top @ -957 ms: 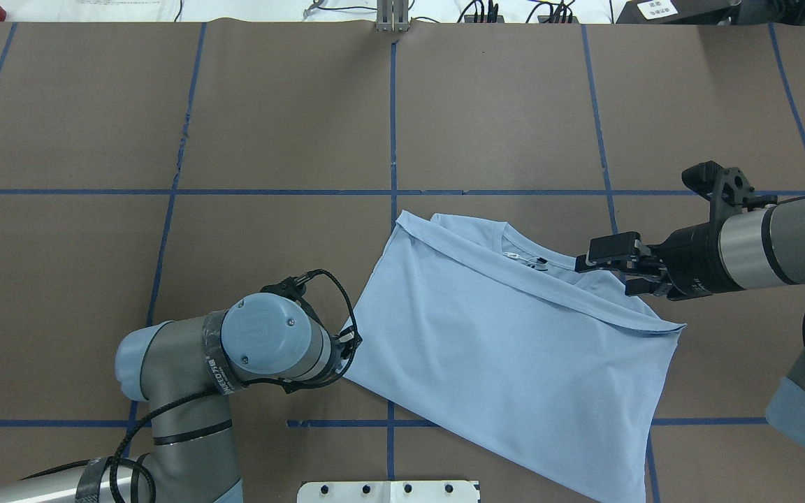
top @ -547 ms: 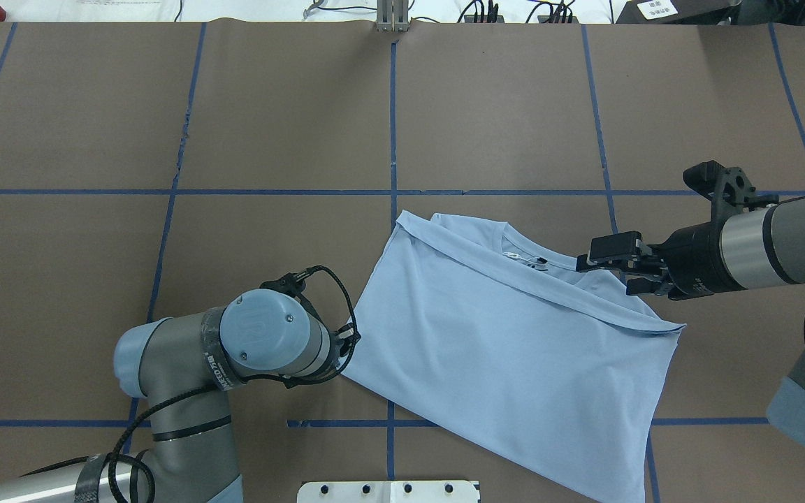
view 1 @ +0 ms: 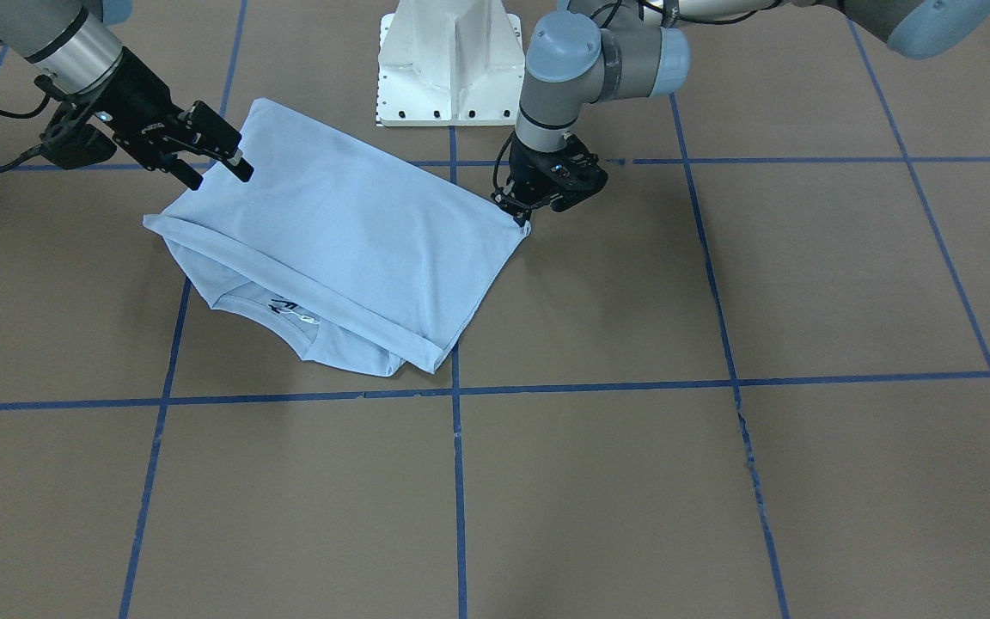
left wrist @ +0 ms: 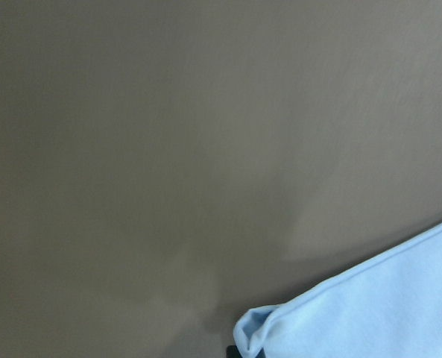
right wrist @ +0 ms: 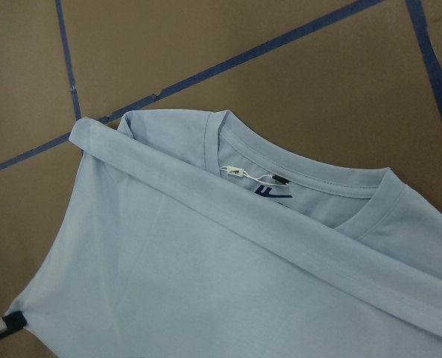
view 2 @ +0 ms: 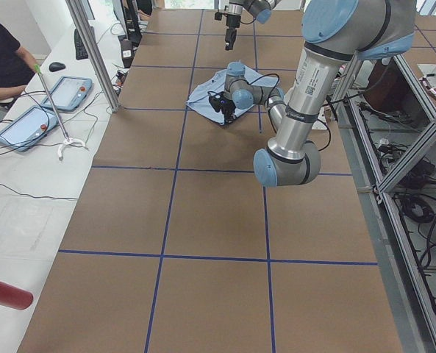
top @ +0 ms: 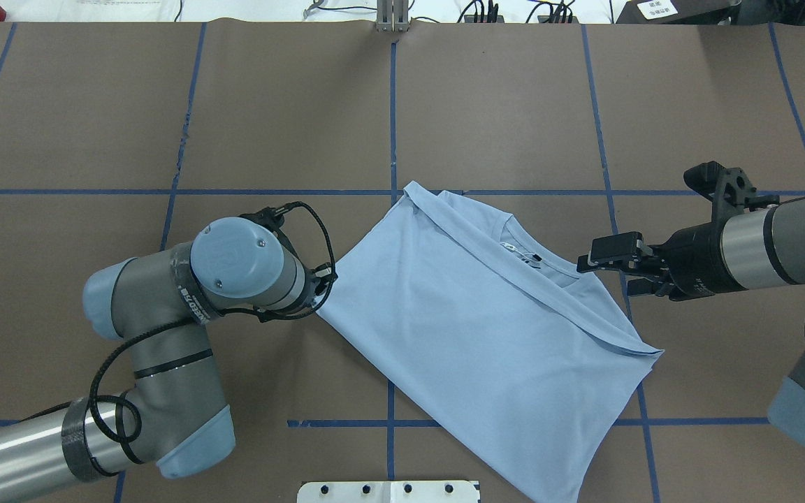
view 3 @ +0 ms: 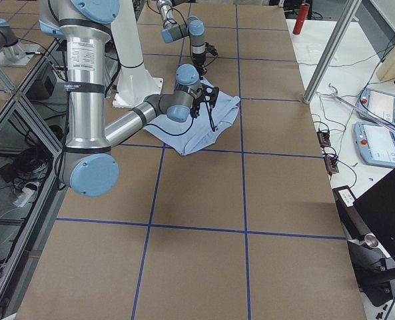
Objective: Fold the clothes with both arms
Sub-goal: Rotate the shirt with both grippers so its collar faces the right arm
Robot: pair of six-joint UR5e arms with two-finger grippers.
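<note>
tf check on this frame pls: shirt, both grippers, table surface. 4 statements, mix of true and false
1. The left gripper pinches a corner of the pale light-blue short-sleeved T-shirt. True.
2. The right gripper is clamped on the round collar. False: its jaws stand open with no cloth between them, and it hangs by the shirt's edge on the collar side.
3. The shirt lies folded, with a white tag showing inside the collar. True.
4. The shirt rests on a white cloth with red stripes. False: it lies on a brown table marked with blue tape lines.
</note>
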